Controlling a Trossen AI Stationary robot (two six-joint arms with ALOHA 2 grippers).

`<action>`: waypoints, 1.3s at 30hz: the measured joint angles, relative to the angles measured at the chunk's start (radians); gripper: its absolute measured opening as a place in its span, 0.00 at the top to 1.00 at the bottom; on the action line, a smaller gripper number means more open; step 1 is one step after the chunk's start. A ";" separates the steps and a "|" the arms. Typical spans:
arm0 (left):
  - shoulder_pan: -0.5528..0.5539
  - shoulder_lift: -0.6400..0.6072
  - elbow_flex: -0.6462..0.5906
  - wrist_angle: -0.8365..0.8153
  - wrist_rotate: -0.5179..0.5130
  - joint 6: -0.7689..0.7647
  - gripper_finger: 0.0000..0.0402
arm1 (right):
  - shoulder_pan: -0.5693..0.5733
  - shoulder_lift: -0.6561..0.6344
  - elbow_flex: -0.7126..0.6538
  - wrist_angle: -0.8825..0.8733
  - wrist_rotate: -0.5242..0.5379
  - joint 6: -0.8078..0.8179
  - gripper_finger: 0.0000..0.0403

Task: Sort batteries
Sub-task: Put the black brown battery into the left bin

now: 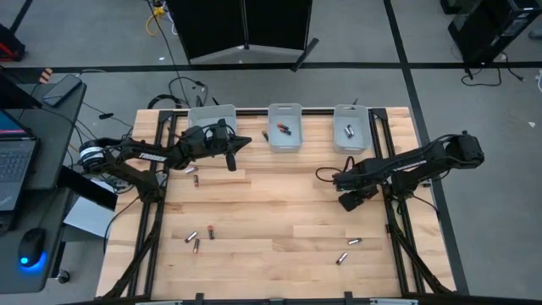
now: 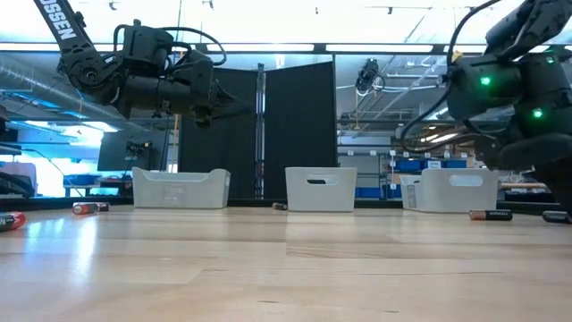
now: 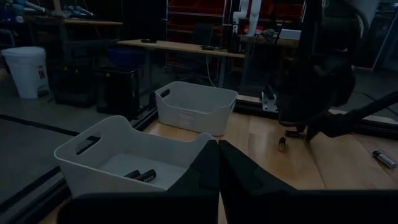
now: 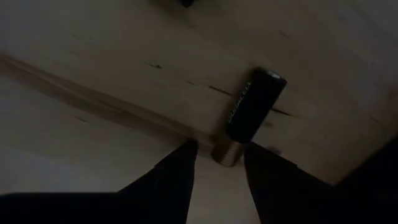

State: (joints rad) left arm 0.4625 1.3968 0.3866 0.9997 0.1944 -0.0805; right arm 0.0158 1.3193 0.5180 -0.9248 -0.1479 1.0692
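Straddling a short black cylindrical battery with a copper-coloured end, the right gripper sits low over the pale wooden worktop near its right edge, in front of the right-hand translucent plastic bin. Its two dark fingers stand partly apart with the battery's copper end between their tips, and nothing is clamped in them; the battery lies flat on the wood.

My worry is the roundness of the thing. If the fingers close off-centre, or catch only the end cap (which is all that sits between them now), the battery would likely squirt out or roll away across the boards. A closing too high would pinch air; one too low would scrape the wood.

The left gripper hangs above the worktop's far left part, just in front of the left-hand bin, fingers pressed together and holding nothing I can see. It is well apart from the right arm, so a clash looks unlikely.

Other small batteries lie loose: a few near the front left, two near the front right, two toward the left edge. The middle bin already holds some, as does the right-hand one; dropping this one into the wrong bin is the other risk.
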 joint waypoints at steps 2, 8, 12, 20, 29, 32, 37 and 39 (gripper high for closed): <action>0.000 0.000 0.000 0.000 0.000 -0.004 0.99 | 0.000 -0.003 0.001 0.005 0.000 -0.016 0.65; 0.000 0.000 0.000 0.001 0.000 -0.029 0.99 | 0.005 -0.008 0.006 0.016 0.005 -0.072 0.88; -0.010 0.000 0.000 0.011 0.000 -0.048 0.99 | 0.025 -0.054 0.021 -0.003 0.026 -0.111 0.97; -0.042 0.000 0.000 0.067 0.000 -0.087 0.99 | 0.075 -0.182 0.118 0.023 0.042 -0.157 0.97; -0.053 0.000 0.000 0.064 0.000 -0.085 0.99 | 0.074 -0.145 0.120 -0.140 0.166 -0.013 0.83; -0.053 0.000 0.000 0.064 0.001 -0.084 0.99 | 0.055 -0.087 0.120 -0.165 0.192 -0.006 0.75; -0.053 0.000 0.000 0.063 0.001 -0.082 0.99 | 0.028 0.016 0.096 -0.143 0.194 -0.051 0.65; -0.053 0.000 0.000 0.056 0.001 -0.082 0.99 | 0.022 0.050 0.084 -0.133 0.191 -0.059 0.63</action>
State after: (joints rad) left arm 0.4092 1.3968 0.3870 1.0555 0.1951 -0.1623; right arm 0.0375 1.3693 0.6020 -1.0581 0.0434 1.0097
